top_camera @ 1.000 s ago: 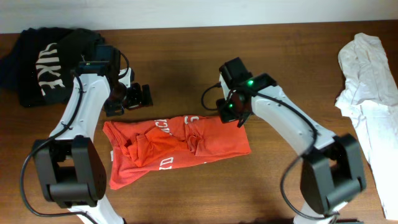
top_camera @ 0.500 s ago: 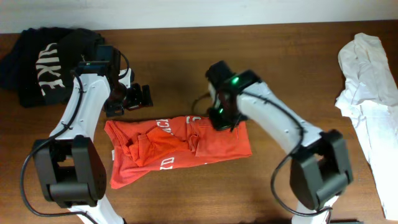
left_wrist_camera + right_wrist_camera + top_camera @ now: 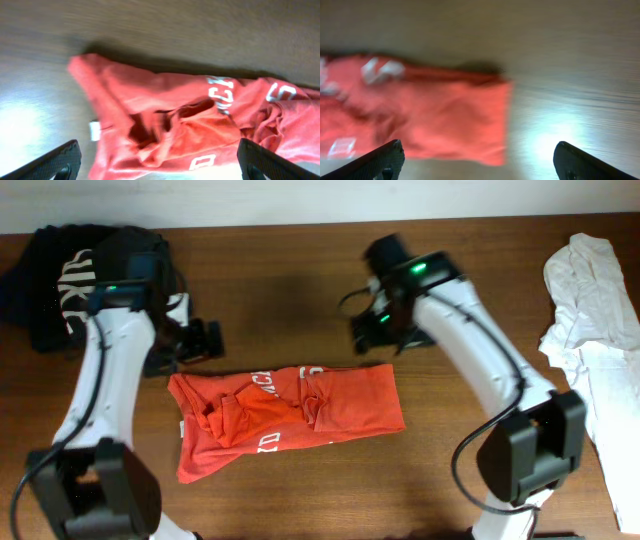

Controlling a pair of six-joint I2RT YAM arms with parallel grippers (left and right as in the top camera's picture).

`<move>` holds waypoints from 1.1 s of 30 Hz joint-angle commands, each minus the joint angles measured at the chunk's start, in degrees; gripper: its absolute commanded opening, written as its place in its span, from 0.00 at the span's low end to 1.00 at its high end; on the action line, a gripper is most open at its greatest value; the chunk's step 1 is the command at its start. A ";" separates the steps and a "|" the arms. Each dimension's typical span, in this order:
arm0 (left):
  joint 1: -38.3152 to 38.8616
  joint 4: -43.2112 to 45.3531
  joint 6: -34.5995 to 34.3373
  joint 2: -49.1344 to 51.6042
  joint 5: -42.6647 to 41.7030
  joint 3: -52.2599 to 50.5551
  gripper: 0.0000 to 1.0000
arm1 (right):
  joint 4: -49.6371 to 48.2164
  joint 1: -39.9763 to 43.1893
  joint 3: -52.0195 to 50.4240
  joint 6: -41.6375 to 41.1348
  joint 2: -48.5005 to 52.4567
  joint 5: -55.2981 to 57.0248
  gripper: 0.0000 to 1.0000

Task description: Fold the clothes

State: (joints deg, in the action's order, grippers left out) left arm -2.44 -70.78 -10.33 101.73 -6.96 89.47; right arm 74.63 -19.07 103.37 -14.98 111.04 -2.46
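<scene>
Brown wooden table [image 3: 300,270] fills the overhead view from edge to edge, with a pale wall strip along the top. At the right edge of the frame we see a white garment [image 3: 590,310], crumpled and trailing down toward the lower right corner. Around the centre lies the orange shirt [image 3: 280,415], spread roughly flat but rumpled. White lettering shows on it, and its left part is bunched and reaches down toward the lower left. In the upper left corner sits a black garment [image 3: 60,290] with white print, heaped loosely, well apart from the orange one.

We find the left gripper [image 3: 195,342] just above the shirt's upper left corner. In its wrist view the fingertips [image 3: 57,162] stand at the bottom corners, spread wide and holding nothing, with the wrinkled orange cloth between and beyond them.

The right gripper [image 3: 372,338] hangs just above the shirt's upper right corner. Its wrist view is blurred, yet its fingertips [image 3: 380,160] are plainly spread and released, with the shirt's right edge ahead of them.
</scene>
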 commanded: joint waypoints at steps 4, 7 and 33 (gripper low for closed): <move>-15.78 -4.70 0.85 -2.86 -0.87 -3.61 0.99 | 1.64 21.49 0.79 -0.52 -0.85 2.54 0.99; -16.11 1.05 10.03 -2.86 -12.76 -14.40 0.99 | 1.90 25.88 0.79 -0.50 -0.85 2.54 0.99; -12.24 7.98 4.20 6.99 -5.16 -19.96 0.00 | 2.51 26.60 0.79 -0.50 -0.85 1.03 0.99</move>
State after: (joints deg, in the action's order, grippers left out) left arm -14.79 -59.42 0.45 108.60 -21.76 63.26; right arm 77.25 7.38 103.39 -15.05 111.07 -1.37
